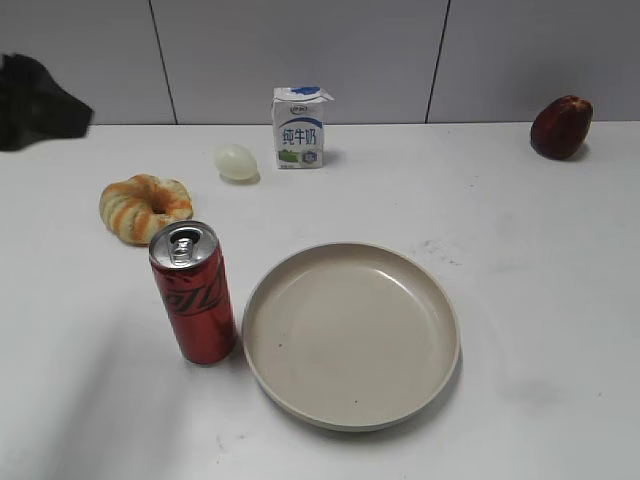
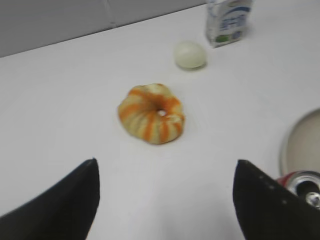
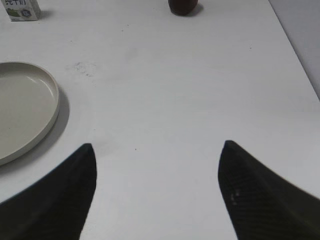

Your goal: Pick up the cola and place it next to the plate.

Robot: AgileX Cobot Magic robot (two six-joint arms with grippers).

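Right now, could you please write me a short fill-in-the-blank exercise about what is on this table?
1. The cola stands upright just left of the ____.
2. The milk carton is white and ____.
3. The left pincer is ____, with nothing between its fingers.
4. The striped bread is shaped like a ____.

Missing words: plate; blue; open; ring

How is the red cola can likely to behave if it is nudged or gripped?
The cola stands upright, tall and slim, so a high sideways nudge would probably tip it. Its round wall suggests it would roll once down. The glossy surface may be somewhat slippery.
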